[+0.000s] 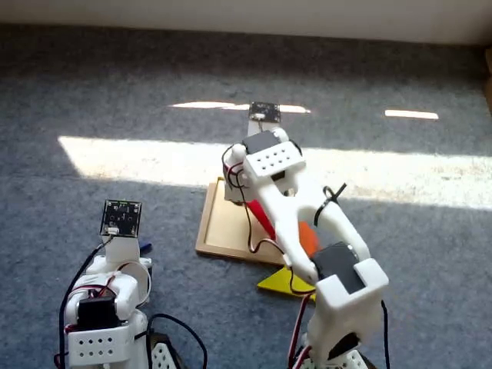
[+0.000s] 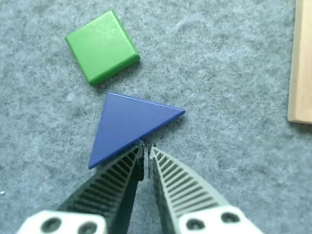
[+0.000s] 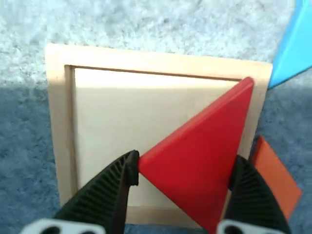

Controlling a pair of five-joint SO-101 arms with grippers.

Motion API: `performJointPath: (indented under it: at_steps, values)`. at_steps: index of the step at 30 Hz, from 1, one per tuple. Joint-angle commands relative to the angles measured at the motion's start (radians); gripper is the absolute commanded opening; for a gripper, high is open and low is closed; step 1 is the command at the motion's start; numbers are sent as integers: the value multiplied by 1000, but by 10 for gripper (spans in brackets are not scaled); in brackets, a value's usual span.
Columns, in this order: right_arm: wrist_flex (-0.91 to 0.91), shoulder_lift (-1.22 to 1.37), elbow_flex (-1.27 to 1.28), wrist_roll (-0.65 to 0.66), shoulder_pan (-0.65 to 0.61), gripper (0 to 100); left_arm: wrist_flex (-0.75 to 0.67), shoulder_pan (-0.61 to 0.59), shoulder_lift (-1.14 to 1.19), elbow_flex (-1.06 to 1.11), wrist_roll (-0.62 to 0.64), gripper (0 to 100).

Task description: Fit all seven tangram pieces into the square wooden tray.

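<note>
- Our right gripper (image 3: 186, 165) clamps the red triangle (image 3: 204, 146) above the tray (image 3: 56, 122); our left gripper (image 2: 146, 147), jaws together, sits beside the tray.
- Next, we'd seat the triangle flat in a tray corner.

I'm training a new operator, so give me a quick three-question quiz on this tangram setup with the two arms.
1. True or false: the green square lies inside the tray.
2. Which piece is between the right fingers? A orange piece, B red triangle, C yellow piece.
3. Fill in: the left fingers, closed, are nearest the ____ triangle.
Key: 1 false, it lies on the carpet; 2 B; 3 blue triangle.
</note>
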Motion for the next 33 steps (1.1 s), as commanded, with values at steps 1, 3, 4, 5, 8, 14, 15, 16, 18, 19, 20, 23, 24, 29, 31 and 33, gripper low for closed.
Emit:
performJointPath:
  at_steps: [1,3,4,5,8,14,15,16,18,19,20,23,24,29,31,33]
  values:
    - [7,21,-7,-21,-12,212,8,-13,-41,19,-6,43]
    - [7,30,-7,-21,-10,212,8,-13,-41,19,-6,43]
    - [7,28,-7,-20,-10,212,8,-13,-41,19,-6,43]
    - [7,28,-7,-17,-10,213,8,-13,-41,19,-6,43]
    - [7,30,-15,-15,-15,214,8,-13,-41,19,-6,43]
    - [7,31,-8,-20,-8,337,8,-13,-41,19,-6,43]
    - [7,33,-8,-21,-8,361,8,-13,-41,19,-6,43]
    - [7,33,-8,-21,-8,378,8,-13,-41,19,-6,43]
    - [7,33,-8,-17,-10,386,8,-13,-41,19,-6,43]
    - [7,33,-10,-15,-12,386,8,-13,-41,19,-6,43]
    - [7,33,-13,-14,-15,386,8,-13,-41,19,-6,43]
    - [7,27,-15,12,-18,386,8,-13,-41,19,-6,43]
    - [8,27,-15,29,-18,386,8,-13,-41,19,-6,43]
    - [99,25,-18,103,-18,386,8,-13,-41,19,-6,43]
    - [108,25,-18,135,-18,386,8,-13,-41,19,-6,43]
    - [110,27,-16,167,-15,386,8,-13,-41,19,-6,43]
